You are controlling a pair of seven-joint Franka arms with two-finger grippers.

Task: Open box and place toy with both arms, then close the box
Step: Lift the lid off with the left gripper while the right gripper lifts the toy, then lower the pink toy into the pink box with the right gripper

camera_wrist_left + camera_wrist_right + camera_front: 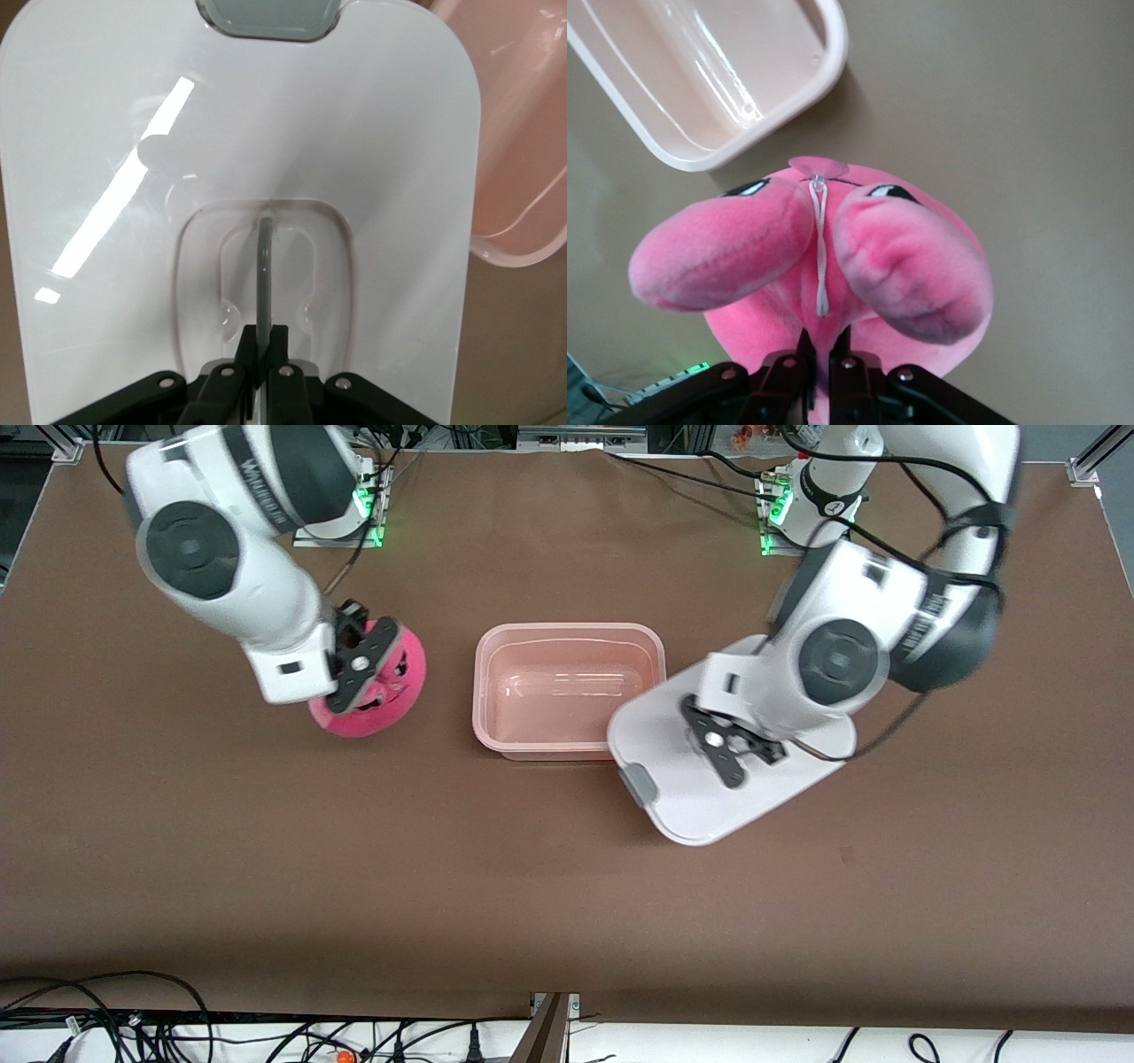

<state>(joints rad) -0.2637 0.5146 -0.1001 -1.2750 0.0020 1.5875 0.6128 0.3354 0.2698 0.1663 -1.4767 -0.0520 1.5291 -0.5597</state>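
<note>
The left gripper is clamped on the thin upright handle in the middle of the white lid, fingers pressed together with only that strip between them (the left wrist view shows it plainly). The lid sits in the right-centre of the front view, off the box and turned at an angle. One of its corners overlaps the rim of the box at the corner toward the left arm's end of the table. A grey clip shows on the lid's lower-left edge in the front view.

The right gripper is in the upper left of the front view, closed on the pink plush toy. In the right wrist view its fingertips are pinched into the plush just under a white cord that runs between two rounded bulges. Whether the toy rests on the table or hangs just above it cannot be told.

The box stands open in the centre of the front view, and nothing shows inside it. It is between the two grippers, well apart from the toy, with a strip of bare table between them. Most of the box's mouth is uncovered. The lower half of the front view is bare brown table all the way to its front edge, where cables run along the bottom left.
</note>
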